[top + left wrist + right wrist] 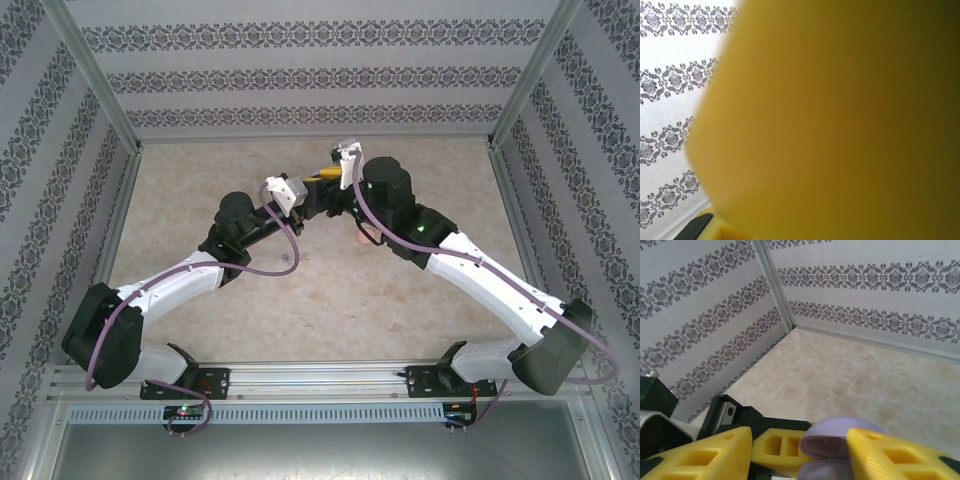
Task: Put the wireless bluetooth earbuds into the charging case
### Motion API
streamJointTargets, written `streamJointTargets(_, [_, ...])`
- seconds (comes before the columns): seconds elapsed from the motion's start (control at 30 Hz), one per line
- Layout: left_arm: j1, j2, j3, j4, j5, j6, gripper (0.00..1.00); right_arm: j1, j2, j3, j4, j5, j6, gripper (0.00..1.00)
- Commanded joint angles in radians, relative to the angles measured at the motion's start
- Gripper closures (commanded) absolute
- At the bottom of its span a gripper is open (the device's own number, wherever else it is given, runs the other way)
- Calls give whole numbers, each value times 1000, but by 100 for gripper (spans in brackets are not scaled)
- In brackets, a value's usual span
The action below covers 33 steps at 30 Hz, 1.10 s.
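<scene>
My two arms are stretching from the near edge toward the middle of the table [200,200], where their wrists are almost meeting. Something small and pinkish [367,237] is lying on the table against the near side of my right arm. Just beyond it, my right gripper [799,440] is holding its yellow fingers [715,457] spread. The purple charging case [832,442] is sitting between them, touching the right one. My left gripper [312,196] is sitting just left of it. A yellow blur is covering its camera, so I cannot tell how those fingers are standing. The patterned wall [865,275] is rising at the far side.
</scene>
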Motion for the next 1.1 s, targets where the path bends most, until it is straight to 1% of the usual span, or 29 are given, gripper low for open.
streamJointTargets(0.0, [-56,-12,26,160,103,28,100,-21,40,28,-47,19,45,40])
streamJointTargets(0.2, [-56,-7,21,165,88,31,100,-44,36,58,-50,-2,102,28])
streamJointTargets(0.4, [-34,8,-7,217,42,10,100,-66,-20,84,-60,-13,169,22])
streamJointTargets(0.6, [29,-4,-64,266,7,-30,100,-106,-72,93,-148,5,249,20])
streamJointTargets(0.77, [93,-56,-144,293,-30,-58,100,-131,-85,53,-229,29,273,20])
streamJointTargets(0.83, [119,-88,-180,298,-48,-65,100,-135,-74,35,-270,48,282,21])
streamJointTargets(0.93, [168,-132,-239,322,-70,-99,100,-136,-56,-16,-285,61,297,21])
streamJointTargets(1.07, [224,-193,-307,347,-114,-137,100,-125,15,-52,-299,52,307,22])
